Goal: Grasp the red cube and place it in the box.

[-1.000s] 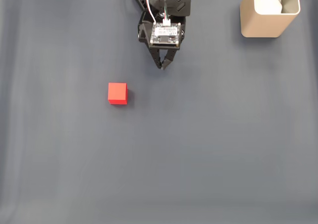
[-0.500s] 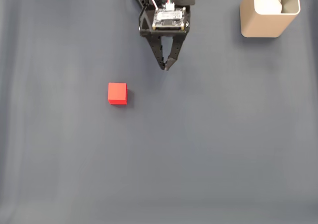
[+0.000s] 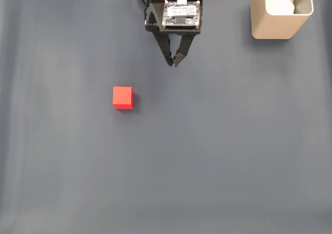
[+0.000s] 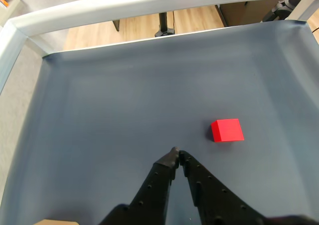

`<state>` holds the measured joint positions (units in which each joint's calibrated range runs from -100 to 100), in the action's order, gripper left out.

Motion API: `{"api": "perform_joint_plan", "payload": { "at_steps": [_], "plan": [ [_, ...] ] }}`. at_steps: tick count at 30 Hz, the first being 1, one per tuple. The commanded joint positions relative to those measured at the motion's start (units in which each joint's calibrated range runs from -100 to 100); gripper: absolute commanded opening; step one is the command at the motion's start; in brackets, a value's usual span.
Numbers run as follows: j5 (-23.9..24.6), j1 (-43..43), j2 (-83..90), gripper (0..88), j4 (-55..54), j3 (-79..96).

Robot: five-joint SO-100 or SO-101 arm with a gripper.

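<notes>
Nothing done yet. Cube (image 3: 123, 97) lay loose on mat, well apart from gripper (image 3: 174, 64); fingers seemingly closed, empty. Grasp, carry to box (image 3: 281, 12) remained.

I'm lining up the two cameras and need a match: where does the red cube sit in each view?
Fixed view: the red cube lies left of centre on the dark mat, below and left of the hand.
Wrist view: the red cube lies right of centre, above and right of the hand.
Shared landmark: the hand's closed fingertips, apart from the cube in both.
</notes>
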<state>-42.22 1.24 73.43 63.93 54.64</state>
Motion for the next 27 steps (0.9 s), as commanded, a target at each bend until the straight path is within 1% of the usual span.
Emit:
{"api": "perform_joint_plan", "payload": {
  "at_steps": [1,16,22,27],
  "plan": [
    [-1.1,-2.3,-2.6,0.2,3.6,-6.1],
    [-5.3,-13.1,-13.2,0.8,7.9,-15.4],
    [-5.9,-17.5,-16.8,0.8,7.4,-18.5],
    [-7.4,-20.5,-19.2,0.8,7.1,-20.0]
  ]
}}
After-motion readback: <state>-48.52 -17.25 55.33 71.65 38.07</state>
